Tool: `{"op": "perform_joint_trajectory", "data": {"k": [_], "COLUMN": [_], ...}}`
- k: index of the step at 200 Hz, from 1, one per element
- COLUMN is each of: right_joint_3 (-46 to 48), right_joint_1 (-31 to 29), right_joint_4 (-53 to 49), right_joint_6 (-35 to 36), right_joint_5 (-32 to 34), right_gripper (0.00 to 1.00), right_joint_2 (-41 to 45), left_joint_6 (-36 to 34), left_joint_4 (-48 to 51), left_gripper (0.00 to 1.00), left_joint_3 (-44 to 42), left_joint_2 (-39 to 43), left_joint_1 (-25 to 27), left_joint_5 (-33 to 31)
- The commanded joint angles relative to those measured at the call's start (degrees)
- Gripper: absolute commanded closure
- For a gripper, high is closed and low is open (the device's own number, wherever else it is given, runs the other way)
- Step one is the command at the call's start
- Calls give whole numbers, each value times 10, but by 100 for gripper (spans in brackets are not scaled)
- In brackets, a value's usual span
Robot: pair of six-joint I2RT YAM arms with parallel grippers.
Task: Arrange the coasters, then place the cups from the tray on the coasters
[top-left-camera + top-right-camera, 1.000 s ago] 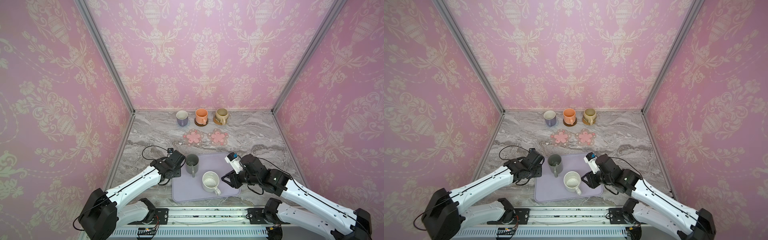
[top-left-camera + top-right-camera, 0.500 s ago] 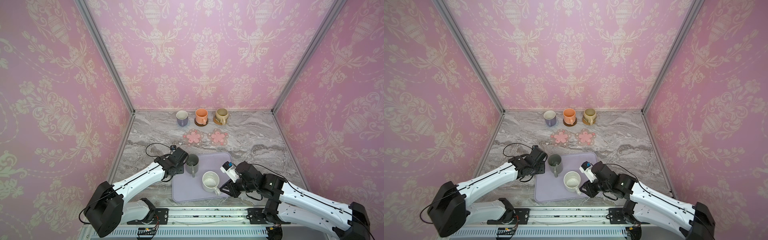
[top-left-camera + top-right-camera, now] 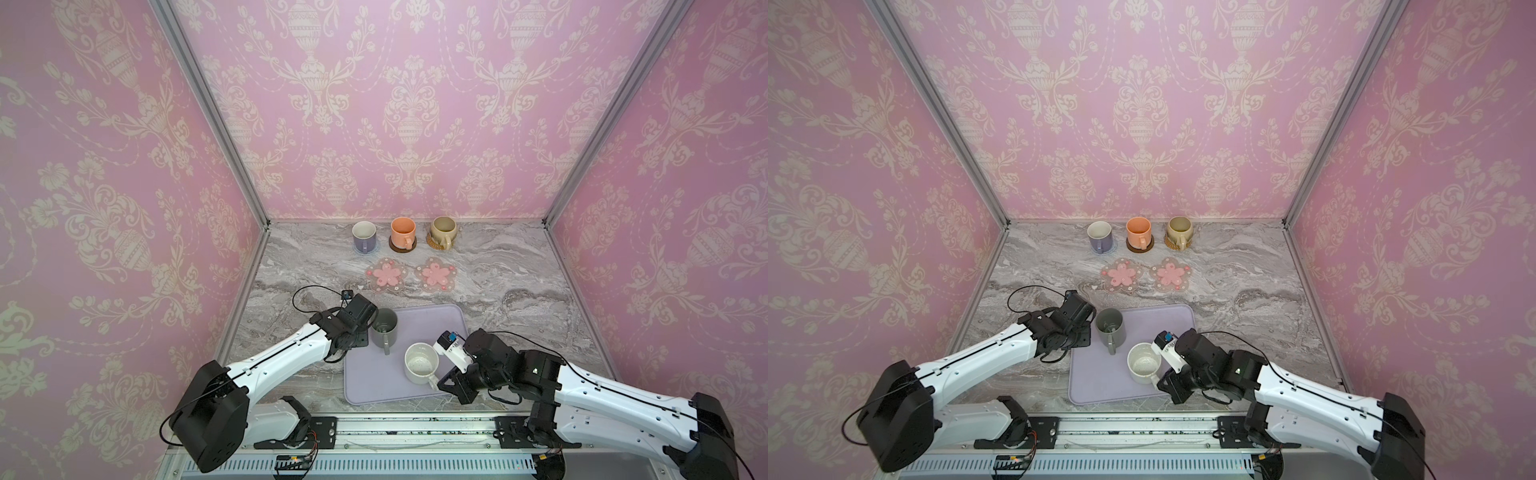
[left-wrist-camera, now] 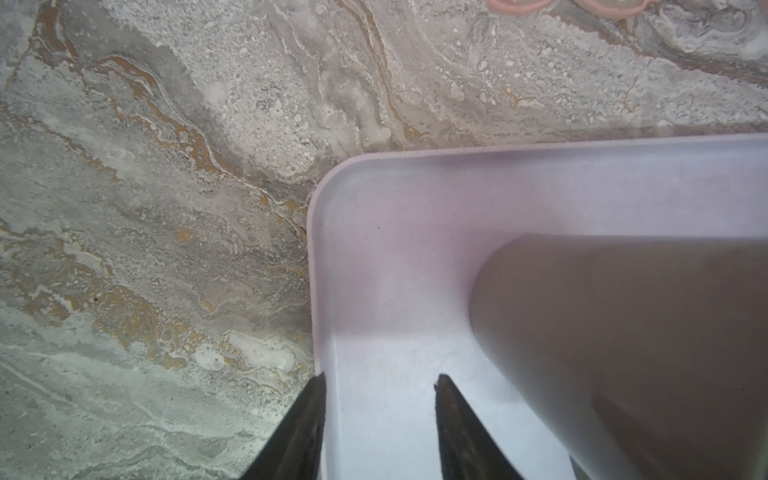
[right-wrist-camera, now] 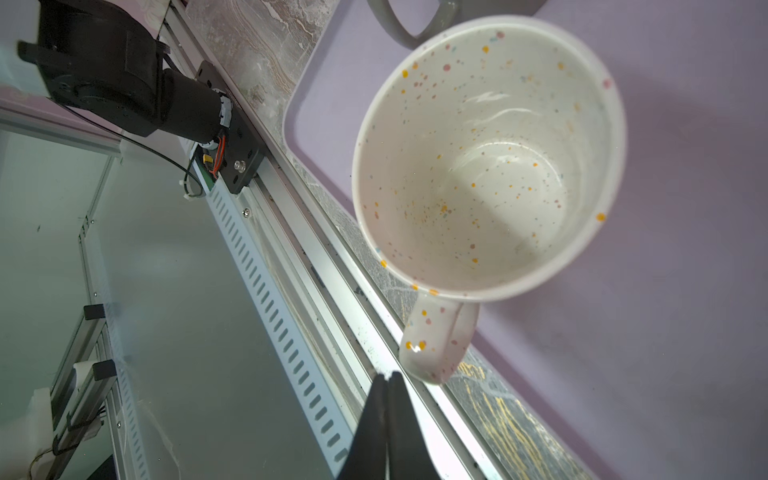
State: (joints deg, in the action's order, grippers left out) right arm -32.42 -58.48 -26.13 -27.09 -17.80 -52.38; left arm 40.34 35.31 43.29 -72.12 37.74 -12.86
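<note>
Two cups stand on the lavender tray [image 3: 436,324] [image 4: 316,249]: a dark grey one [image 3: 384,328] [image 4: 623,332] and a white speckled one [image 3: 420,368] [image 5: 490,158]. My left gripper [image 3: 363,336] [image 4: 380,378] is open just left of the grey cup, one finger at the tray's rim, nothing between. My right gripper [image 3: 439,380] [image 5: 388,376] is shut and empty, its tips beside the white cup's handle [image 5: 436,345]. At the back, lavender [image 3: 364,237], orange [image 3: 403,232] and beige [image 3: 442,232] cups sit on coasters. Two pink flower coasters [image 3: 387,274] [image 3: 436,274] lie bare.
Pink patterned walls close the marble table [image 3: 519,291] on three sides. A metal rail [image 3: 415,428] [image 5: 291,291] runs along the front edge, right below the white cup's handle. The left arm's cable [image 3: 307,295] loops over the table.
My right gripper has shut and slid toward the front rail to the white cup's handle. My left gripper has edged closer to the grey cup, still open.
</note>
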Motion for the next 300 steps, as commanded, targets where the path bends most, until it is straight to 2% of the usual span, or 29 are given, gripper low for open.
{"op": "perform_joint_trajectory", "data": {"k": [1, 57, 83, 124, 169, 208, 237, 284, 300], "right_joint_3": [-23, -44, -45, -51, -49, -48, -54, -78, -83], "right_joint_1": [-16, -39, -39, -38, -38, -33, -33, -33, -34], "right_joint_4": [5, 6, -6, -34, -54, -72, -82, -131, -149], "right_joint_6": [3, 7, 0, -10, -16, -21, -9, 4, 7], "right_joint_5": [1, 21, 48, 98, 132, 155, 155, 191, 214], "right_gripper": [93, 93, 93, 87, 87, 87, 92, 87, 81], "right_joint_2": [-19, -70, -79, -87, -91, -77, -53, -8, 4], "left_joint_6": [-10, -7, -7, -5, -3, 0, 0, 0, 0], "left_joint_4": [3, 4, 5, 3, 2, 1, 1, -2, -2], "left_gripper": [54, 54, 54, 54, 54, 54, 54, 54, 54], "left_joint_3": [14, 11, 7, 2, -1, -9, -9, -9, -9], "left_joint_2": [1, 7, 11, 18, 20, 27, 29, 29, 29], "left_joint_1": [4, 4, 3, 4, 3, 3, 4, 3, 4], "left_joint_5": [-8, -8, -8, -8, -5, -4, -4, -3, -2]}}
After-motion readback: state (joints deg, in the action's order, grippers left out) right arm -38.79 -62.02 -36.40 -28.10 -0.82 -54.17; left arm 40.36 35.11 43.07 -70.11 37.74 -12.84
